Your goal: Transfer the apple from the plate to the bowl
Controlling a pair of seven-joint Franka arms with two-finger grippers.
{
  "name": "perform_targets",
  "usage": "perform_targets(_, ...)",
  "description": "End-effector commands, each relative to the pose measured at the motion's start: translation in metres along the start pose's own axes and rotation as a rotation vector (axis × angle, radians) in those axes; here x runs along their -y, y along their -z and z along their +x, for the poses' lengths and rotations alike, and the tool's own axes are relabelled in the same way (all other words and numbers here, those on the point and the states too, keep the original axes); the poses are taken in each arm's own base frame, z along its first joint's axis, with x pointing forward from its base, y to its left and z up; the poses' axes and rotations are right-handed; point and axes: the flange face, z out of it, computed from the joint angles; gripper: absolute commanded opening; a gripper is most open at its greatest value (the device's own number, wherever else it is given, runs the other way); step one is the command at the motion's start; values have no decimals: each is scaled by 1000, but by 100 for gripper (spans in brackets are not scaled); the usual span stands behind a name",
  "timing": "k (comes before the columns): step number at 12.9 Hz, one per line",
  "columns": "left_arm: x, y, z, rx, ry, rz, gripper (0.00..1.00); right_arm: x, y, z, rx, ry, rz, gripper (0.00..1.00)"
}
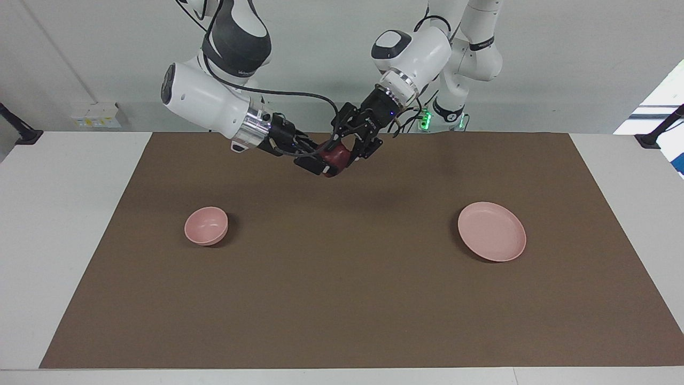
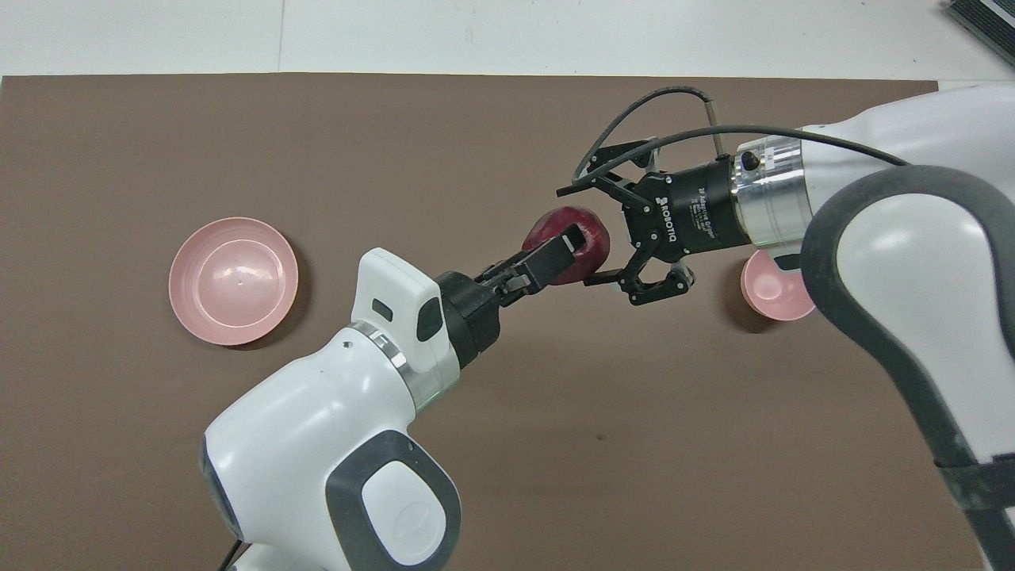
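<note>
We've got the apple up in the air over the brown mat, midway between the arms' ends, clamped in the left gripper. The right gripper is spread wide around it from its own side. Bowl and plate sit well apart on the mat.
</note>
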Motion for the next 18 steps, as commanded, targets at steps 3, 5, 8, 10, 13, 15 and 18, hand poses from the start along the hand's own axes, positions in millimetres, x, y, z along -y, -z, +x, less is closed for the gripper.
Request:
perform_targets(3, -7, -1, -3, -8, 17, -17, 9, 4, -12, -8, 2, 7, 12, 69)
perform_targets(5, -7, -1, -4, -7, 18, -18, 10, 4, -12, -7, 1, 7, 7, 2)
perform_targets(8, -8, -1, -5, -5, 16, -20, 17, 4, -9, -4, 2, 0, 7, 0)
perform_targets(10, -8, -1, -5, -6, 15, -20, 49, 4, -8, -3, -1, 5, 8, 0)
perform_targets(13, -10, -3, -6, 13, -7, -19, 100, 5, -6, -4, -2, 8, 14, 0)
perform_targets(15, -15, -3, -4, 25, -5, -29, 100, 4, -4, -5, -11, 13, 9, 0)
perform_targets(18, -13, -2, 2, 21, -15, -24, 100, 3, 0, -2, -26, 19, 4, 0)
